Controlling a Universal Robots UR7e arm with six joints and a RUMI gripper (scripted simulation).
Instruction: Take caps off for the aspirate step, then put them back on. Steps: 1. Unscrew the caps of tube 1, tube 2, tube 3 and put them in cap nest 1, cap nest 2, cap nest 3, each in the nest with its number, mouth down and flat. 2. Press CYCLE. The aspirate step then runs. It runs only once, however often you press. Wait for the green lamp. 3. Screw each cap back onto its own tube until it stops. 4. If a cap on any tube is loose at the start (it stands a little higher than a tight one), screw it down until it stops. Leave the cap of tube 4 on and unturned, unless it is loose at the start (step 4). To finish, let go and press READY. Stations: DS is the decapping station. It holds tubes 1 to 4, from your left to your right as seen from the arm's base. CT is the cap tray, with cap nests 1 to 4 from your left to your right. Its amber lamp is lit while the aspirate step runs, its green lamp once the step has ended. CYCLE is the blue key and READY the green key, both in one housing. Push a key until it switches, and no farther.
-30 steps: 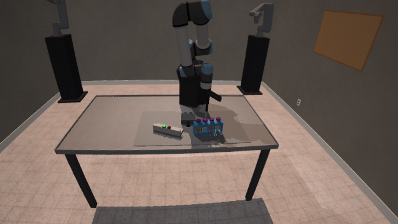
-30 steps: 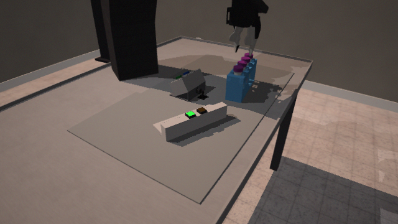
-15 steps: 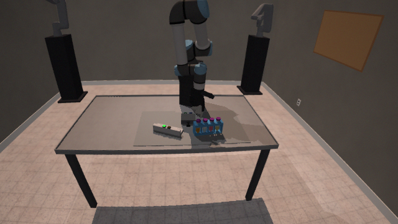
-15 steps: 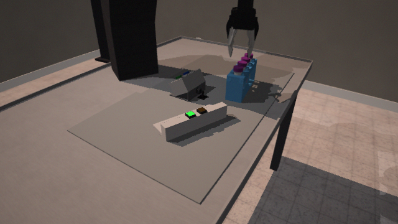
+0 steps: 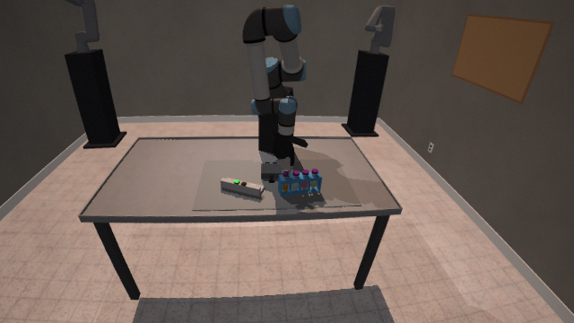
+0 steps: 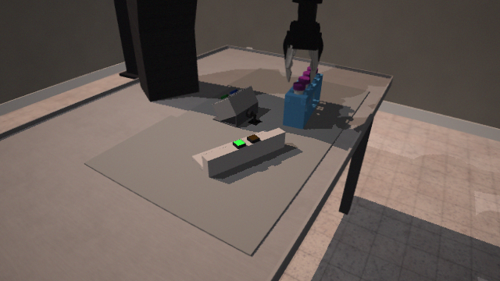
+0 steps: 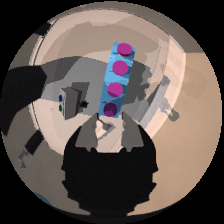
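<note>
While the top view shows coloured tube contents, the wrist view shows spread, unfilled jaws near purple caps.

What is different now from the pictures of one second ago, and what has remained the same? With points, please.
The gripper (image 5: 288,169) (image 6: 301,80) (image 7: 110,112) has come down and swung from a tilted pose to a nearly upright one, shifting left in the top view. Nothing was visibly gripped or released. Unchanged: the four purple caps (image 5: 305,172) (image 6: 304,79) (image 7: 115,89) on their tubes, the blue rack (image 5: 300,193) (image 6: 294,111) (image 7: 112,78) and the lit green lamp (image 5: 237,181) (image 6: 239,143).
</note>
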